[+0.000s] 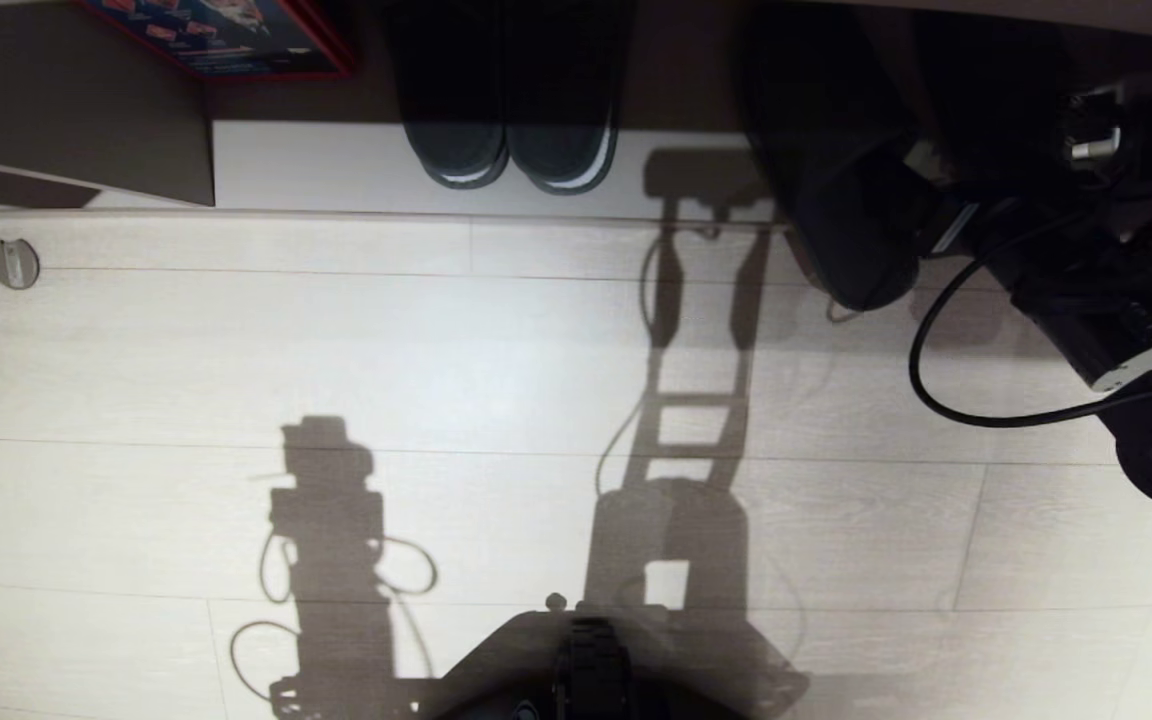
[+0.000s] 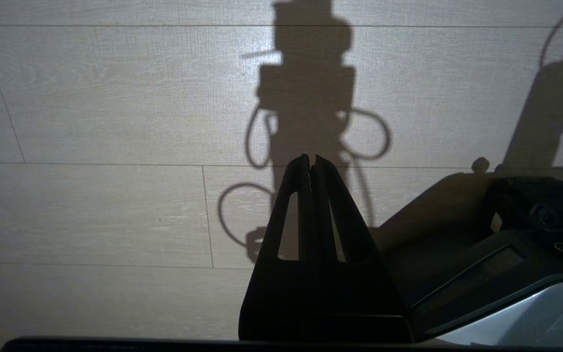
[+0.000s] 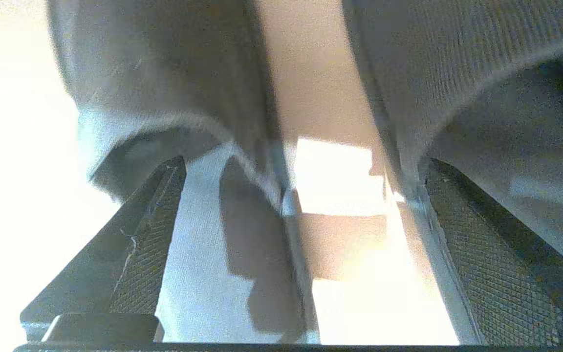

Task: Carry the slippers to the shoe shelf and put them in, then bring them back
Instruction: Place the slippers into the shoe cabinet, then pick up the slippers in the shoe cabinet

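Observation:
The shoe shelf [image 1: 336, 165] runs along the top of the head view, its pale base board meeting the floor. The dark slippers [image 1: 841, 200] lie at its right end, one heel sticking out over the floor and the other mostly hidden behind my right arm [image 1: 1106, 300]. In the right wrist view the two slippers [image 3: 164, 73] lie side by side with a strip of base board between them. My right gripper [image 3: 303, 164] is open, with one finger [image 3: 149, 234] in the near slipper's footbed and the other in its neighbour's. My left gripper [image 2: 311, 159] hangs shut and empty over the floor.
A dark pair of shoes with pale sole rims [image 1: 511, 150] stands in the shelf left of the slippers. A red-edged box [image 1: 226, 35] lies at the top left. A round metal disc [image 1: 14, 263] sits in the floor, and my base [image 1: 586, 660] shows below.

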`<state>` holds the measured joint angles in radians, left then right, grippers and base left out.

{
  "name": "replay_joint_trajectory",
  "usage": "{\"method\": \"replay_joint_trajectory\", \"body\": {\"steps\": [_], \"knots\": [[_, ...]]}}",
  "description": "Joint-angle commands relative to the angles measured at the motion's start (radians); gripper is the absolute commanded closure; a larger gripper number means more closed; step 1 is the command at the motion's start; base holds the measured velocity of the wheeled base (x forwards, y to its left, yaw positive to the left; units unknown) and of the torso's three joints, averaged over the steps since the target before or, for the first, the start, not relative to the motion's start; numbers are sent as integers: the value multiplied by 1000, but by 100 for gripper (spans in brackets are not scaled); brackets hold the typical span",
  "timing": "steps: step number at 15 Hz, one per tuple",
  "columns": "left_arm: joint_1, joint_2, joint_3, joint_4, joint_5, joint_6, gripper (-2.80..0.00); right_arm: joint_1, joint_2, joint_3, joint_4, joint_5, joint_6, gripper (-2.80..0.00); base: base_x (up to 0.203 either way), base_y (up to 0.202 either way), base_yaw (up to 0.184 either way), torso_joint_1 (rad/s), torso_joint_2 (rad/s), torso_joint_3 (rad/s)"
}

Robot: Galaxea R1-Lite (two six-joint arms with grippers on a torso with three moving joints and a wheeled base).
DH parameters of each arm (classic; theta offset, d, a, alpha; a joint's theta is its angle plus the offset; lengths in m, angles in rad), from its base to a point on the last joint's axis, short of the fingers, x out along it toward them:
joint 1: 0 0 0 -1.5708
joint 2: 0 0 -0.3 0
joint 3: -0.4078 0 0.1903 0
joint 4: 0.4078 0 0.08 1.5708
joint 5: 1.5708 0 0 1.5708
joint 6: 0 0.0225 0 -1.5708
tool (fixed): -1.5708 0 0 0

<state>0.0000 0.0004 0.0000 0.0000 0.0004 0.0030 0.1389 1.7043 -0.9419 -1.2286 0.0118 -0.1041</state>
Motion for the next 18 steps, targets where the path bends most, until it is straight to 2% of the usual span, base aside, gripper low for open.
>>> {"method": "replay_joint_trajectory", "body": {"steps": [1, 5, 6, 9, 13, 18], "knots": [[0, 0, 0, 0, 0, 0, 0, 0, -55, 46, -1, 4, -2, -280, 0, 0, 0, 0, 0, 0], [0, -2, 0, 0, 0, 0, 0, 19, -76, 98, -17, 14, 5, -280, 0, 0, 0, 0, 0, 0], [0, 0, 0, 0, 0, 0, 0, 24, -87, 107, -27, 13, 6, 0, 0, 0, 0, 0, 0, 0], [0, 0, 0, 0, 0, 2, 0, 79, -135, 130, 3, 8, 5, 0, 0, 0, 0, 0, 0, 0], [0, 0, 0, 0, 0, 2, 0, 219, -136, 166, 30, 4, 0, 0, 0, 0, 0, 0, 0, 0], [0, 0, 0, 0, 0, 2, 0, 329, 35, 63, 7, -60, -9, 0, 0, 0, 0, 0, 0, 0]]}}
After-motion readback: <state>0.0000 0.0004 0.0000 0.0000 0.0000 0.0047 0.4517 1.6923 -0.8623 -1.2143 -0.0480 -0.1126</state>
